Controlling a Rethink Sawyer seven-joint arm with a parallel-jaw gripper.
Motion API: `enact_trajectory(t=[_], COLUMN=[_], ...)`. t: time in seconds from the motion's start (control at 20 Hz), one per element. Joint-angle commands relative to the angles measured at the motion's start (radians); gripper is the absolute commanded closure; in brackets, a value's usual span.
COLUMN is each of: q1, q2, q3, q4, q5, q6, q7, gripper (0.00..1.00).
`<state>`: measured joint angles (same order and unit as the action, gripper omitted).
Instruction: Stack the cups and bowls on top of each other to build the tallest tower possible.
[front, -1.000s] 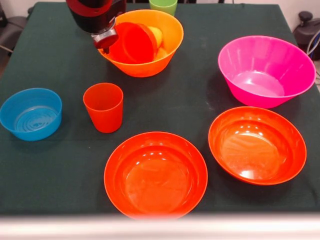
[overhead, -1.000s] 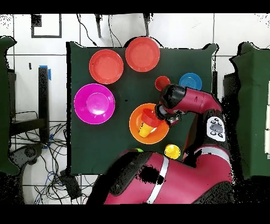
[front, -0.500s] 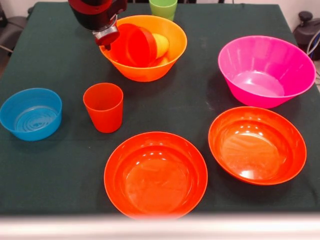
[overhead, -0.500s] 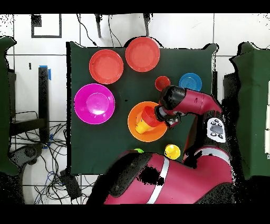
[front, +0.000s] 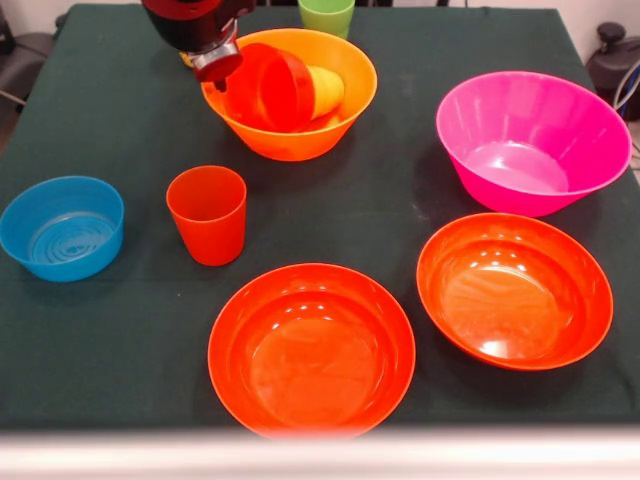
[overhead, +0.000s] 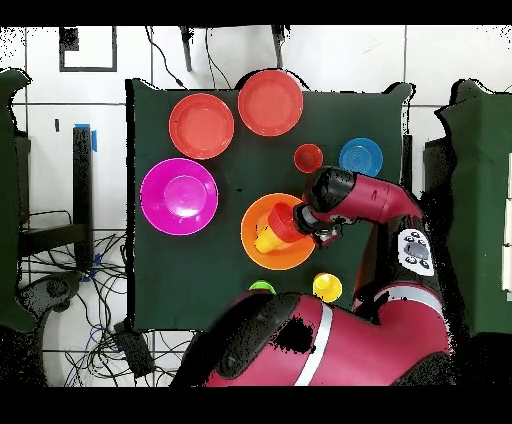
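Gripper (front: 214, 68) sat at the rim of the large orange bowl (front: 300, 135) near the far edge of the table (front: 110, 120); its fingers were masked by the wrist housing and the bowl wall, so I could not tell whether they were open or clamped on anything. Inside that bowl a small red-orange bowl (front: 270, 88) lay tipped on its side with a yellow cup (front: 325, 88) beside it, touching. A green cup (front: 326, 14) stood at the far edge just behind the orange bowl. The red-orange cup (front: 207, 214) stood upright toward the middle, the small blue bowl (front: 62, 226) near one side edge, the magenta bowl (front: 532, 140) toward the opposite side, and two wide red-orange bowls (front: 312, 345) (front: 514, 290) along the near edge. No tower was up yet. Judged: glossy rigid plastic, light and likely slippery; a pinch across the rim wall looks the surest hold, the tipped small bowl possibly sliding if nudged
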<state>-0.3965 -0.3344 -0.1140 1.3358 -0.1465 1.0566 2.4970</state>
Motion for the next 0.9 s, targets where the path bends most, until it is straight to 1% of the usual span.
enact_trajectory(t=[0.05,0.3,0.45,0.6,0.7,0.85,0.9], q1=[-0.023,-0.016,-0.020,-0.035,-0.002,0.024,0.022], q2=[0.021,0.001,-0.032,-0.046,-0.055,-0.079,-0.085], q3=[0.143,0.171,0.196,0.230,0.219,0.226,0.234], q4=[0.044,0.033,0.073,0.095,0.085,0.106,0.110], q5=[0.014,0.031,0.047,0.072,0.034,0.048,0.055], q6=[-0.038,-0.019,-0.043,-0.050,-0.057,-0.059,-0.053], q7=[-0.132,-0.119,-0.121,-0.136,-0.138,-0.096,-0.093], gripper=[0.00,0.00,0.00,0.00,0.00,0.00,0.00])
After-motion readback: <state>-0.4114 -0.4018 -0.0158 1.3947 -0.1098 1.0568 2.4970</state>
